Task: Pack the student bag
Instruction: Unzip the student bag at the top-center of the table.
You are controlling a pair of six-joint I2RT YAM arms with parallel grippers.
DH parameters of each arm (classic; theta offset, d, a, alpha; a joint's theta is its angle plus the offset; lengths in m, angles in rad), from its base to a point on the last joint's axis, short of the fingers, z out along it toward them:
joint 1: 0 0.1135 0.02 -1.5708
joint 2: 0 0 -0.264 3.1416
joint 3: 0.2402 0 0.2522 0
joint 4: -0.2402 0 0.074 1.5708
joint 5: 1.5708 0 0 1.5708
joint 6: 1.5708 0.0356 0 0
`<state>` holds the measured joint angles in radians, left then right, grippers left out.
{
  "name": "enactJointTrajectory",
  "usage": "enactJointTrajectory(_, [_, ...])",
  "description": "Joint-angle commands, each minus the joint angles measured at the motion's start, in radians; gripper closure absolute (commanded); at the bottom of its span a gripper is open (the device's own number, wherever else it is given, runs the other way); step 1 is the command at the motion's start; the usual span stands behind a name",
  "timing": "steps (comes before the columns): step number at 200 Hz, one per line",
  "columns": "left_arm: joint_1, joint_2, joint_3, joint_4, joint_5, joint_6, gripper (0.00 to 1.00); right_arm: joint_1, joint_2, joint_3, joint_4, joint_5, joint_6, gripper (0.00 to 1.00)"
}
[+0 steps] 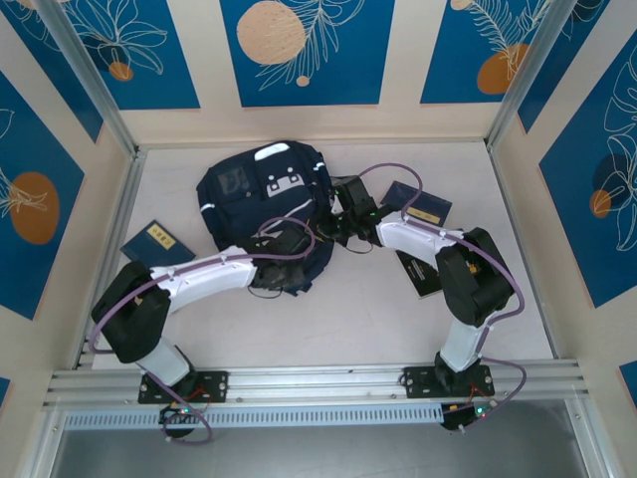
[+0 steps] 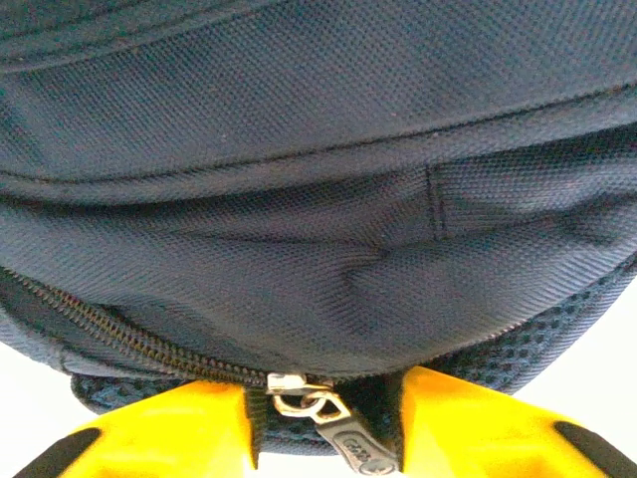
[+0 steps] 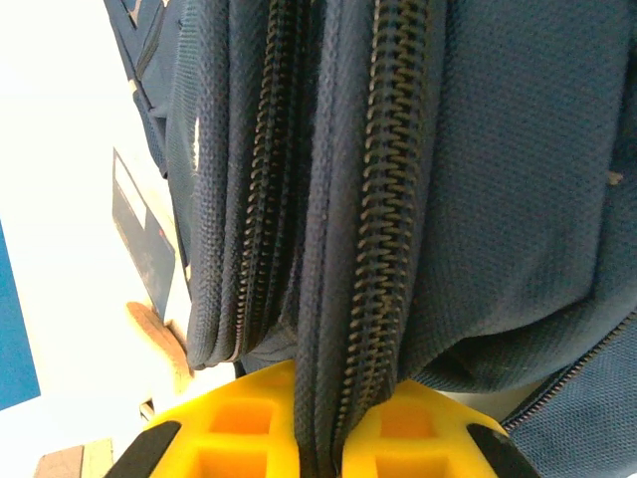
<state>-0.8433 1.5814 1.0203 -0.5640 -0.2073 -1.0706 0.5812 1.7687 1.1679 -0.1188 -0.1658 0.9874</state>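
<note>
the student bag [image 1: 261, 204] lies mid-table with its zips closed, so the step in hand looks like opening it. the right gripper [image 3: 318, 443] is clamped narrow on a zippered seam at the bag's right side, likely bracing it. the left gripper [image 2: 323, 398], at the bag's near edge, straddles the zipper pull [image 2: 311, 403]; whether it pinches it, i cannot tell. next: a firm pinch, then a draw along the teeth. the overhead view adds a dark book [image 1: 157, 242] left of the bag.

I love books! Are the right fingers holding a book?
No, the right fingers pinch a zippered edge of the student bag.
</note>
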Motion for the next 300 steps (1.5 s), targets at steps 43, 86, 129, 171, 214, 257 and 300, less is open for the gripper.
enactJointTrajectory(43, [-0.013, -0.042, -0.011, -0.049, -0.042, -0.036, 0.86, -0.006, -0.055, -0.018, 0.011, -0.035, 0.006, 0.94])
enactJointTrajectory(86, [-0.013, -0.057, -0.017, -0.073, -0.05, -0.006, 0.98, -0.005, -0.059, -0.02, 0.002, -0.023, 0.008, 0.94])
enactJointTrajectory(129, [-0.011, -0.087, -0.013, -0.139, -0.084, 0.082, 1.0, -0.01, -0.078, -0.018, -0.064, 0.061, -0.013, 0.95])
enactJointTrajectory(171, [0.039, -0.143, -0.043, -0.218, -0.116, 0.215, 1.0, -0.039, -0.118, -0.03, -0.17, 0.181, -0.052, 0.95])
enactJointTrajectory(214, [0.124, -0.19, -0.123, -0.145, -0.049, 0.353, 1.0, -0.099, -0.128, -0.054, -0.177, 0.176, -0.094, 0.95])
enactJointTrajectory(257, [0.134, -0.202, -0.125, -0.003, 0.083, 0.495, 1.0, -0.135, -0.121, -0.047, -0.142, 0.042, -0.105, 0.77])
enactJointTrajectory(300, [0.109, -0.235, -0.102, 0.12, 0.239, 0.574, 1.0, -0.164, -0.263, -0.101, -0.247, 0.095, -0.037, 0.42])
